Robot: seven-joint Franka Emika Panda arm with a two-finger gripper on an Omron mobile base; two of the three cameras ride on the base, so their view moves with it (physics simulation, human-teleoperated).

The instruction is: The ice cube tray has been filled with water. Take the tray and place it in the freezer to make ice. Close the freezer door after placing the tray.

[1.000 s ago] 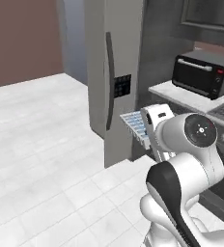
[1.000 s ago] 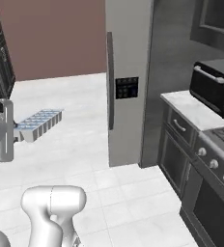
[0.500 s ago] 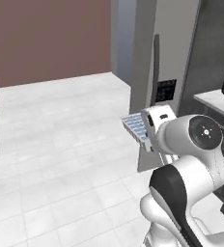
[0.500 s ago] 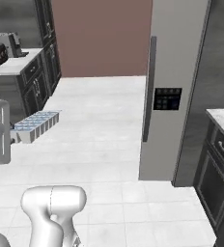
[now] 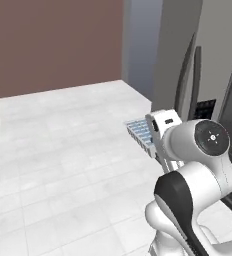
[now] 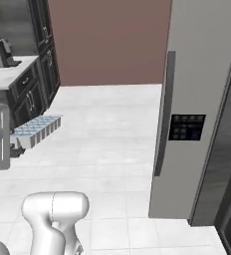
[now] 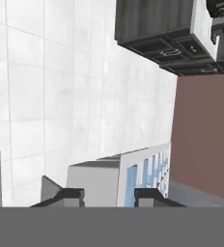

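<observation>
The ice cube tray (image 5: 139,131) is a small white tray with pale-blue cells of water (image 6: 42,123). It hangs in the air in front of the arm, well above the white floor, with my gripper (image 5: 155,146) shut on its near end. In the hand view the tray (image 7: 144,172) runs away between the two dark fingertips (image 7: 71,195). The tall grey freezer (image 5: 174,50) stands to the right, some way beyond the tray. Its freezer door (image 6: 199,69) carries a dark curved handle (image 6: 164,114) and a dark dispenser panel (image 6: 186,127).
A counter on dark cabinets (image 6: 24,85) runs along the left wall, with a small appliance (image 6: 2,52) on top. White tiled floor (image 6: 112,129) lies open between the tray and the freezer. A brown wall (image 5: 53,40) closes the far side.
The whole picture has shifted in both base views, so the camera has moved; the freezer now sits further right and closer. The tray stays in the gripper, level as before.
</observation>
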